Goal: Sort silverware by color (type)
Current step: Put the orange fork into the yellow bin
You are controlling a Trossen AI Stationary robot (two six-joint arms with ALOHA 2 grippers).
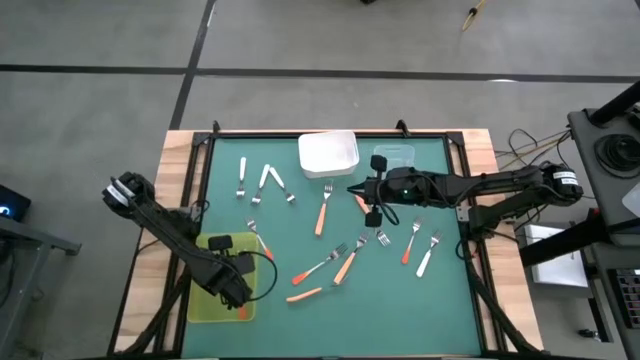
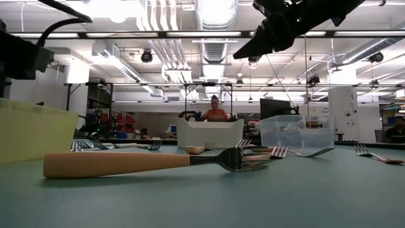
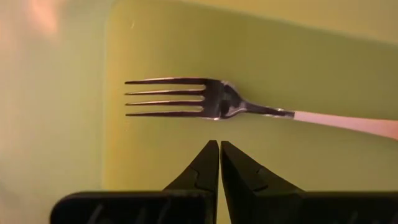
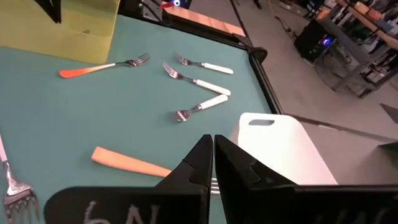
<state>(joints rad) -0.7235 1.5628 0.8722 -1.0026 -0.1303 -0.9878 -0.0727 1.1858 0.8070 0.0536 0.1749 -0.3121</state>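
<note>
High view: we see a green-topped table point(image 1: 440, 300) with a wooden border, carrying small forks with silver metal tines and slim plastic handles. Three white-handled forks point(image 1: 266, 183) lie near the far left of the mat. A light-orange-handled fork point(image 1: 323, 213) lies near the middle, just in front of an empty white rectangular tray point(image 1: 328, 153). Nearer the front, more orange-handled forks point(image 1: 333, 264) lie loosely together, and a light-orange-handled fork point(image 1: 304, 294) lies closest to the front edge. To the right, a red-orange-handled fork point(image 1: 410, 244) and a white-handled fork point(image 1: 429, 255) lie side by side. A clear plastic container point(image 1: 395, 158) stands beside the white tray.

The left gripper point(image 1: 238, 290) sits over the yellow-green translucent tray point(image 1: 208, 305) at the front left corner. In the left wrist view its fingers point(image 3: 205, 168) are pressed together and hold nothing; just beyond them a pale-handled fork point(image 3: 249, 107) lies flat on the floor of the yellow-green tray point(image 3: 161, 37), apart from the fingertips.

The right gripper point(image 1: 372, 215) hangs above the middle of the mat, right of the light-orange-handled fork. In the right wrist view its fingers point(image 4: 199, 163) are pressed together, empty, above the mat; an orange handle point(image 4: 127, 162) lies beside them and the white tray point(image 4: 280, 146) lies near.

In the low view, a light-orange-handled fork point(image 2: 145, 162) lies closest to the camera, and a person point(image 2: 216, 109) is in the room beyond the table.
</note>
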